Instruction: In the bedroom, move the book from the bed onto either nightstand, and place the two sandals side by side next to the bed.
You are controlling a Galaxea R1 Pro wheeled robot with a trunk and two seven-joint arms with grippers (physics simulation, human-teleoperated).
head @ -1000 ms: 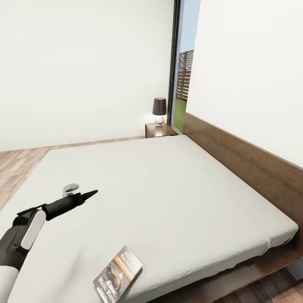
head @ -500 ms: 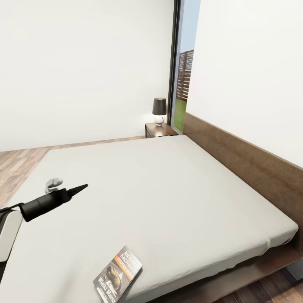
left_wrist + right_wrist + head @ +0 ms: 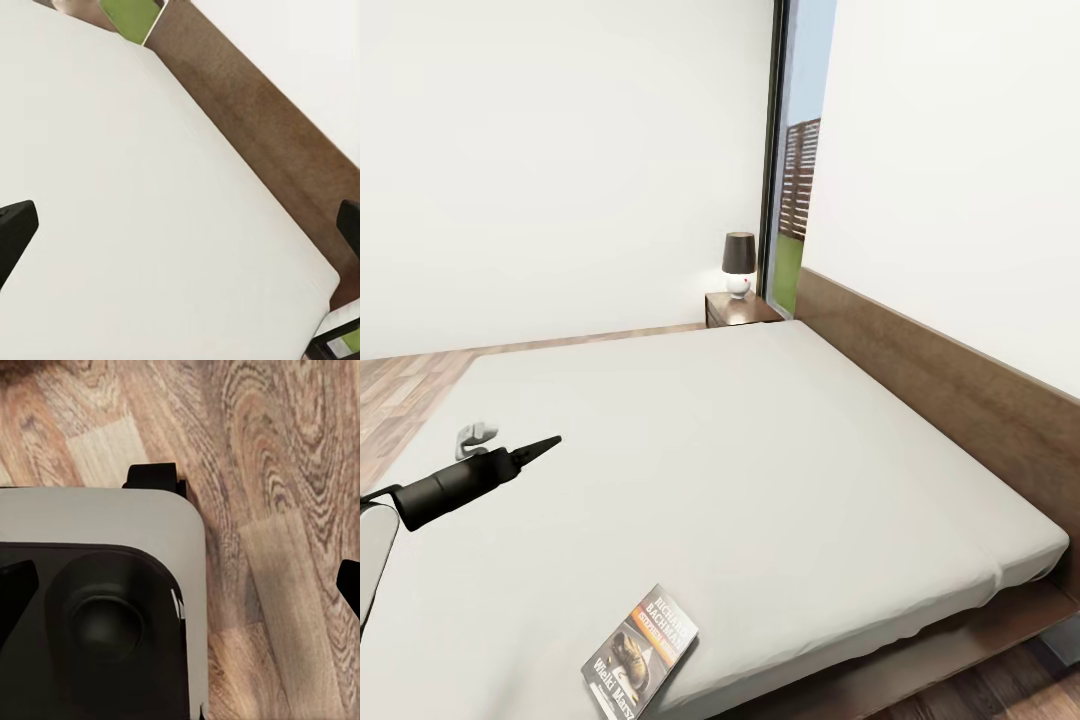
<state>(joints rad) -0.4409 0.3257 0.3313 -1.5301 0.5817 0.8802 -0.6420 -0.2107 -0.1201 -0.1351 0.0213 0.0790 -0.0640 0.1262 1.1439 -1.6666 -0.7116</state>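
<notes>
Head view: a large bed [image 3: 760,470] with a plain light-grey mattress and a dark wooden frame fills most of the bedroom scene, its tall flat headboard [image 3: 950,385] running along the white wall on the right. The book [image 3: 640,652] lies flat on the mattress close to the near edge, its dark cover with an orange band facing up. At the far corner of the bed stands a dark-brown nightstand [image 3: 738,308] carrying a small lamp [image 3: 738,264] with a dark shade, just beside a tall dark-framed window [image 3: 792,190] that shows green lawn and a slat fence. Wood-plank floor [image 3: 405,385] shows at the left beyond the bed. The left tool [image 3: 538,449] reaches in from the left over the mattress, well apart from the book, its dark tip pointing toward the headboard; it holds nothing and touches nothing.

Left wrist view: the two dark fingertips [image 3: 15,234] of the left tool sit at opposite edges of the picture, spread wide, with bare mattress and headboard between them.

Right wrist view: the right tool's fingertips [image 3: 16,589] are likewise set far apart and empty. Between them lie the robot's own grey and black base [image 3: 105,600] and the wooden floor.
</notes>
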